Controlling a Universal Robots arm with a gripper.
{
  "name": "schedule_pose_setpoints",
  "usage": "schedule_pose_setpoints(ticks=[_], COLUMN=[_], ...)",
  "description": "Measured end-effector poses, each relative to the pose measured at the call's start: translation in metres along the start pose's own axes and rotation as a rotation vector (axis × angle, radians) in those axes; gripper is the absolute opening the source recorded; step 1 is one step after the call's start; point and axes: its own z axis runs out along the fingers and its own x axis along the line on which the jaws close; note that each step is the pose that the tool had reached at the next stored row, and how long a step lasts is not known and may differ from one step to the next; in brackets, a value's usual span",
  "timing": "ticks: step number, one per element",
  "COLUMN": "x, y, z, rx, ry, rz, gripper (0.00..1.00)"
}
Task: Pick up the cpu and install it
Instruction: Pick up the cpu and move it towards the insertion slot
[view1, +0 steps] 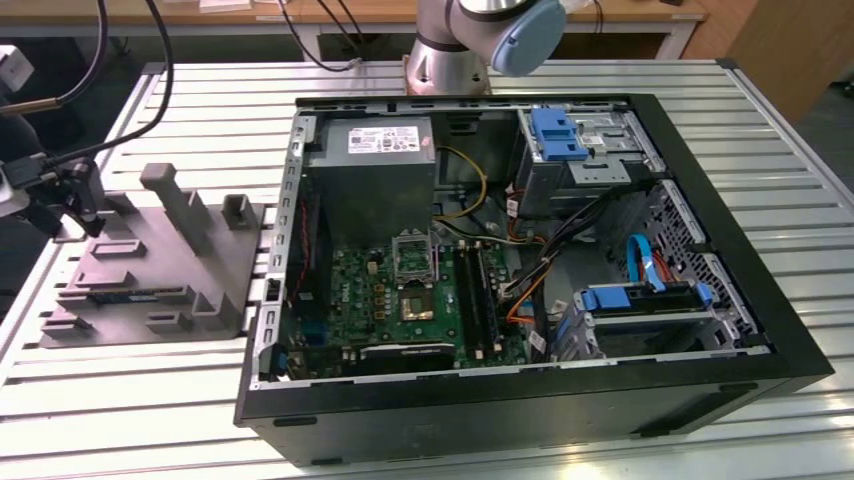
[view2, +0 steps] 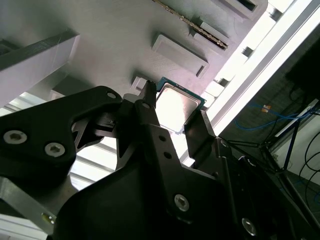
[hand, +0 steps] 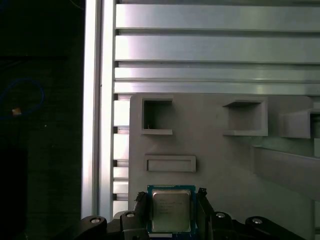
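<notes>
One cpu (hand: 170, 209) sits between the tips of one gripper (hand: 171, 202). One grey fixture tray (view1: 147, 265) and one open computer case (view1: 521, 270) rest on one slatted worktop (view1: 134, 400).

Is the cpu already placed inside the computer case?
No, in the first wrist view the cpu is held above the grey fixture between the fingers of the gripper, not in the case.

End effector (hand: 170, 200) fingers closed on the cpu
</notes>
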Motion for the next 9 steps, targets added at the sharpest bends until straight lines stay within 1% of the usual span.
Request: schedule_pose_setpoints(ticks=[9], x=[0.0000], y=[0.0001], z=[-0.0022], rx=[0.0001], ry=[0.0001], rz=[0.000], gripper=[0.47])
